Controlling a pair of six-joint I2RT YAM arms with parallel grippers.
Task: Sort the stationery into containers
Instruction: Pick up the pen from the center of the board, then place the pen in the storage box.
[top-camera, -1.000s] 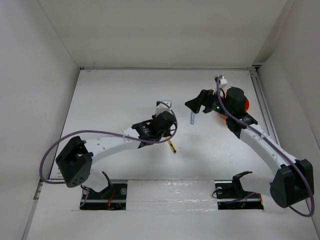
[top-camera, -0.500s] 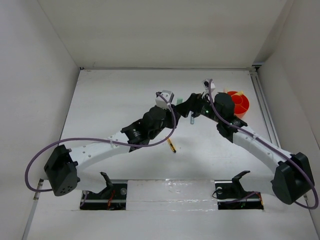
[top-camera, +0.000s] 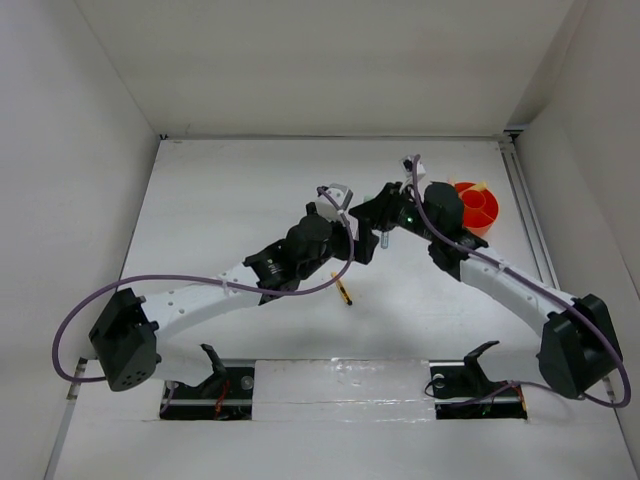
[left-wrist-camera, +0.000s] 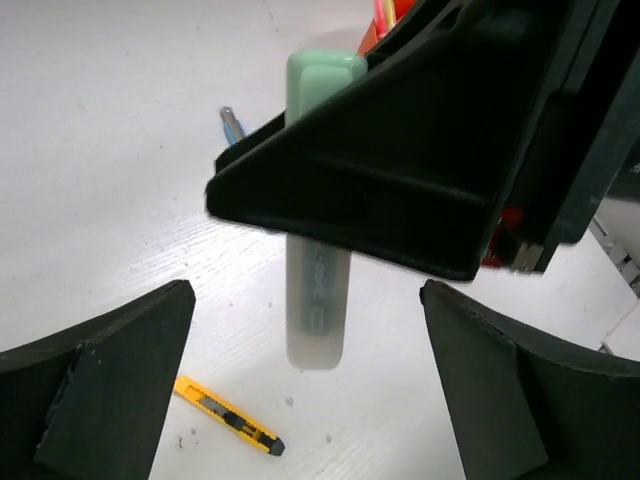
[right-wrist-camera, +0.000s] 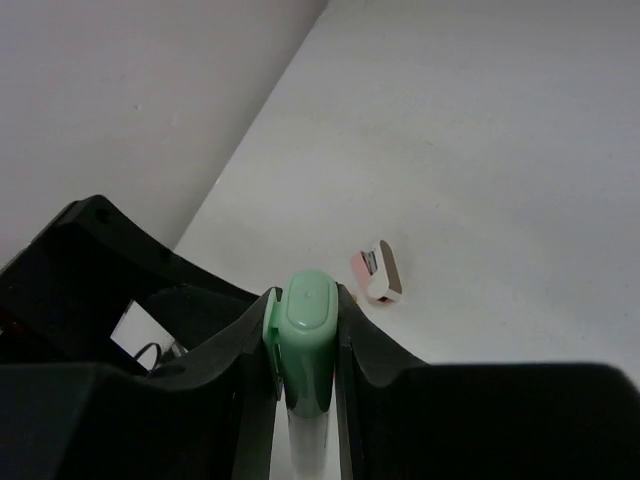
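The right gripper (right-wrist-camera: 303, 335), clamped on the pale green marker (left-wrist-camera: 318, 290), fills the space just ahead of the left gripper (left-wrist-camera: 310, 395) and its spread fingers. Bare table (top-camera: 220, 200) lies wide to the left; the orange pot (top-camera: 478, 207) blocks the right rear.

No writing can be read in any view. The pale green marker (left-wrist-camera: 318, 300) carries dark print along its pale barrel, too blurred to make out. The short yellow-black utility knife (left-wrist-camera: 228, 415) on the surface (left-wrist-camera: 120, 150) bears small dark marks, also illegible.

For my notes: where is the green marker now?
The green marker hangs above the table in the right gripper, left of the orange pot in the top view.
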